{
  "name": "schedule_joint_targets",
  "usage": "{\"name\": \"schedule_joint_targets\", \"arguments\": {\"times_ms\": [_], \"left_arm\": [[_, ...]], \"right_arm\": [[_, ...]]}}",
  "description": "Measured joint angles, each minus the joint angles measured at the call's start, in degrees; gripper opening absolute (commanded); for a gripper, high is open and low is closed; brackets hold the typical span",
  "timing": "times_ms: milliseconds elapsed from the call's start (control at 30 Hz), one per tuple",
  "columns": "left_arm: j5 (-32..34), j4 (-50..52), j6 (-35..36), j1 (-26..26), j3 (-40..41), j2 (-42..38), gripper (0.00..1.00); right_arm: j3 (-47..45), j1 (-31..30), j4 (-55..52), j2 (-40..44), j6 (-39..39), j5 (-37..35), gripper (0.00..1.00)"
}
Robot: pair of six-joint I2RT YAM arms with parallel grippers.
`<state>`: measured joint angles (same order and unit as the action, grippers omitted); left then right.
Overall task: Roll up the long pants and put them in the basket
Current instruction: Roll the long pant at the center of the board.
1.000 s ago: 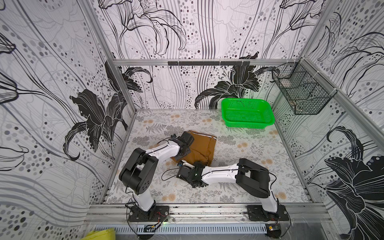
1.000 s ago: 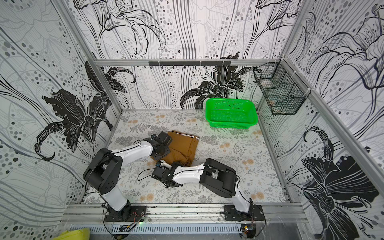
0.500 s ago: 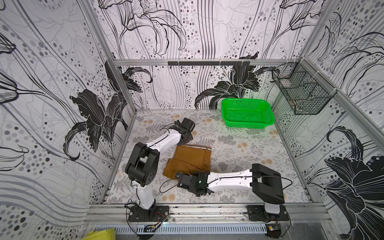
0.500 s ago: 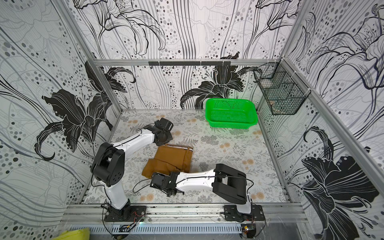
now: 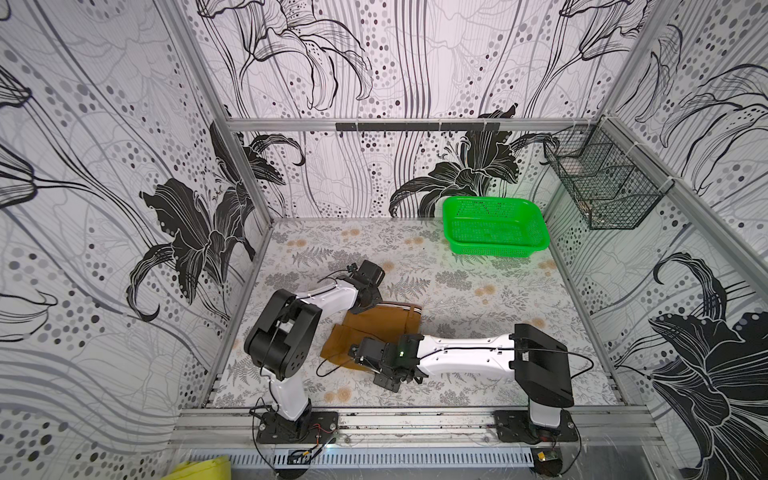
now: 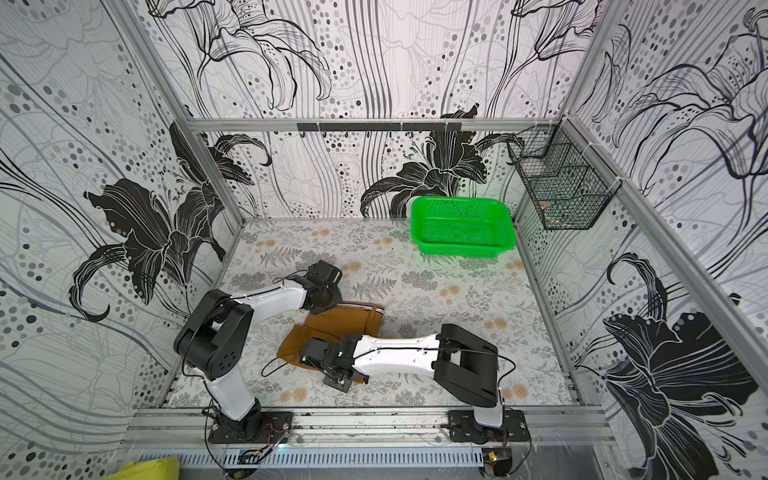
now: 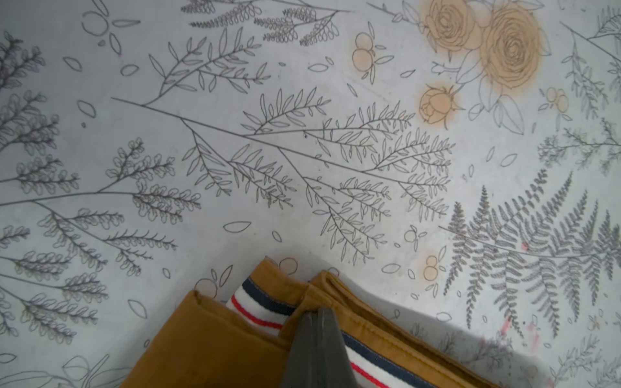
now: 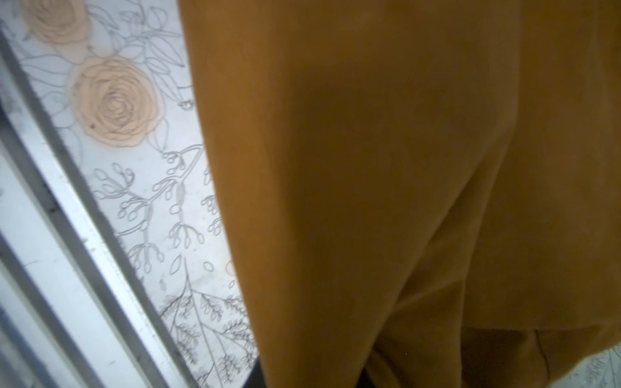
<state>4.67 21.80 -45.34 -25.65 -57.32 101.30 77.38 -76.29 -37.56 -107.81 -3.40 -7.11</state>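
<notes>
1. No writing, label, brand, number or sign can be read in any view
2. The nearest thing to a marking is the inner waistband of the long pants point(image 7: 228, 346), and it carries only plain navy and red stripes on white

Showed mustard-brown long pants point(image 5: 374, 328), waistband point(image 7: 260, 307) striped white, red, navy, green basket point(image 5: 494, 249) far right, table point(image 5: 457, 291) printed with grey ferns, peach roses
</notes>
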Motion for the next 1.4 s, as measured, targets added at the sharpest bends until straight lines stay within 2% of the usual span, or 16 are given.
{"name": "schedule_joint_targets", "arguments": {"times_ms": [400, 733, 1100, 1400], "left_arm": [[-0.66, -12.83, -1.29, -0.96, 12.24, -6.21, 0.00], [0.35, -13.11, -1.95, -2.60, 14.56, -9.03, 0.00], [1.16, 4.59, -0.33, -2.82, 2.97, -6.27, 0.00], [1.95, 7.63, 1.57, -2.82, -5.73, -2.82, 0.00]], "right_arm": [[3.56, 8.98, -8.02, 3.10, 2.84, 14.93, 0.00], [5.44, 11.89, -11.74, 4.24, 4.35, 21.16, 0.00], [-2.95, 10.84, -2.16, 4.61, 0.74, 27.82, 0.00], [-5.29, 7.48, 0.81, 5.49, -2.16, 29.29, 0.00]]}}
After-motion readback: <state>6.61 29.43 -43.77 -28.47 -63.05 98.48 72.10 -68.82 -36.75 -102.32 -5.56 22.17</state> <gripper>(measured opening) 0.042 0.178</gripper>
